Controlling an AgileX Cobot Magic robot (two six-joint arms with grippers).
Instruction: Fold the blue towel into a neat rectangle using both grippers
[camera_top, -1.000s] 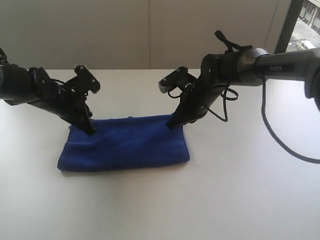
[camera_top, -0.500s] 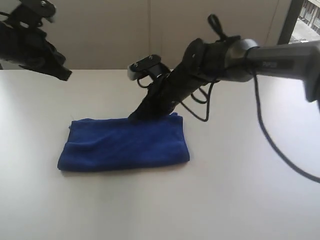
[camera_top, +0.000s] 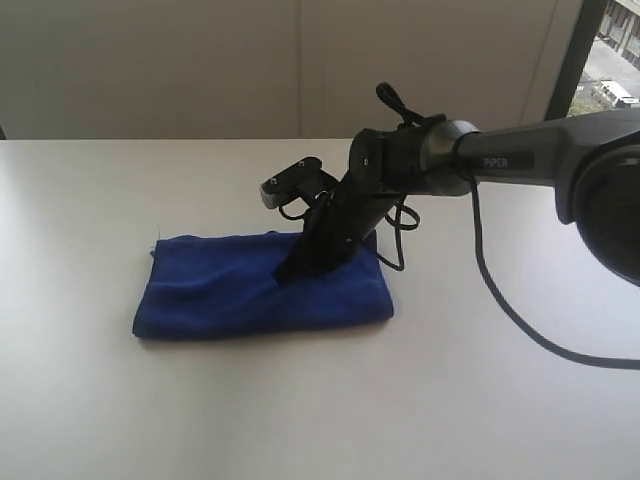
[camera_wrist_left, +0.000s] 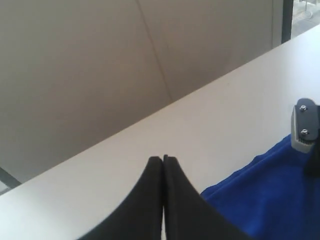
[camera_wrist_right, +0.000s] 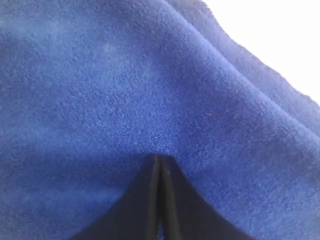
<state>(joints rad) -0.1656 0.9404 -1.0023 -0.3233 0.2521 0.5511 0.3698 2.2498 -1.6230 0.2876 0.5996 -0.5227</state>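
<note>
The blue towel lies folded into a thick rectangle on the white table. My right gripper is shut with nothing in it, and its tips press down on the middle of the towel's top. Plush blue cloth fills the right wrist view around that gripper. The left arm is out of the exterior view. My left gripper is shut and empty, raised above the table, with a corner of the towel to one side of it.
The grey-white block of the right arm shows above the towel in the left wrist view. A black cable hangs from the right arm over the table. A beige wall runs along the table's far edge.
The left arm lifted off the towel's far left corner and left the exterior view. The right gripper slid from the far right corner onto the towel's middle, and the towel shifted slightly right.
</note>
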